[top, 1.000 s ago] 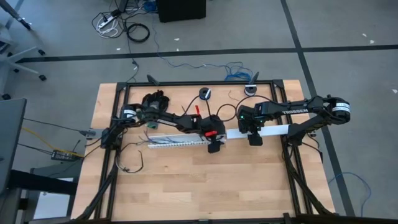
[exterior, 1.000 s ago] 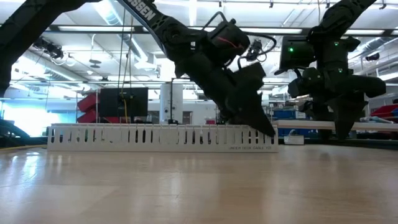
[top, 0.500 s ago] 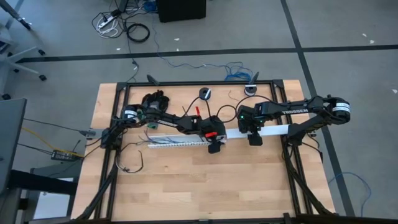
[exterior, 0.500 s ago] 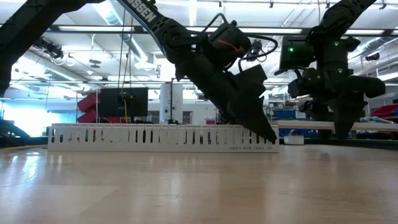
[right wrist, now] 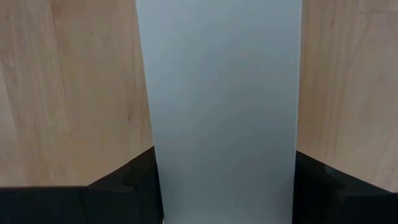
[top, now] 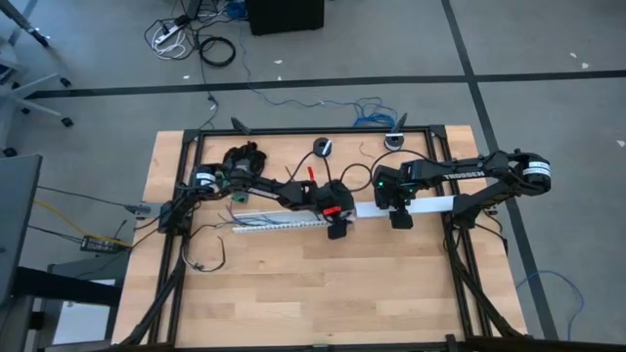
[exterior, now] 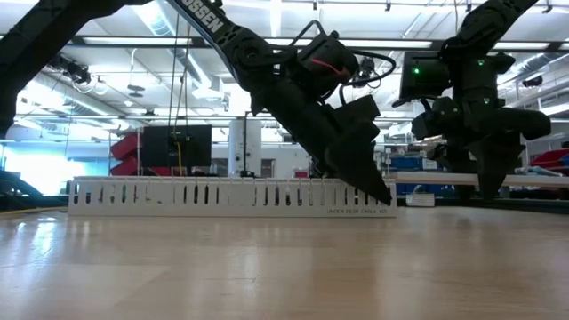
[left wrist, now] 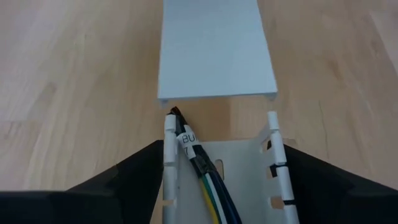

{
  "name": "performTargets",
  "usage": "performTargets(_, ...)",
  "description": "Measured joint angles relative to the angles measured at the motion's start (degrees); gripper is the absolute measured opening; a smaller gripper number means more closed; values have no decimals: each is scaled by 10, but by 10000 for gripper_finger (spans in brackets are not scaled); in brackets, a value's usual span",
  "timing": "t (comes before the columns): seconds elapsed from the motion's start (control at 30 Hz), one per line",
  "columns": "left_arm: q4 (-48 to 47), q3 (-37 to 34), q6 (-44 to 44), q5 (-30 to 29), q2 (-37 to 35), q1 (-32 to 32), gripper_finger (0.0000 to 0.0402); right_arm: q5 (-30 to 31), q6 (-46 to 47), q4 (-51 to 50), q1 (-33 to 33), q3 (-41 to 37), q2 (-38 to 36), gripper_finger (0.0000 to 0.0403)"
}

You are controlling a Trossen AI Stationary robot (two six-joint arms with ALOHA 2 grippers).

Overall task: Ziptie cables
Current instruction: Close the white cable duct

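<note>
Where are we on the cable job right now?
Done: cables lie inside the slotted duct. In hand: left gripper straddles the duct's end; right gripper straddles the flat cover. Left: no ziptie visible, cover not yet on.

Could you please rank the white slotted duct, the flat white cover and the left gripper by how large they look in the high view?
1. White slotted duct, longest.
2. Flat white cover, clearly shorter, partly hidden under the right arm.
3. Left gripper, smallest.
</note>
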Motion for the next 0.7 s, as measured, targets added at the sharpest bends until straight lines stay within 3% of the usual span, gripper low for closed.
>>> performTargets(0.7,5,0,1,-1,0,0,234,-2,0,0,0,0,0,233)
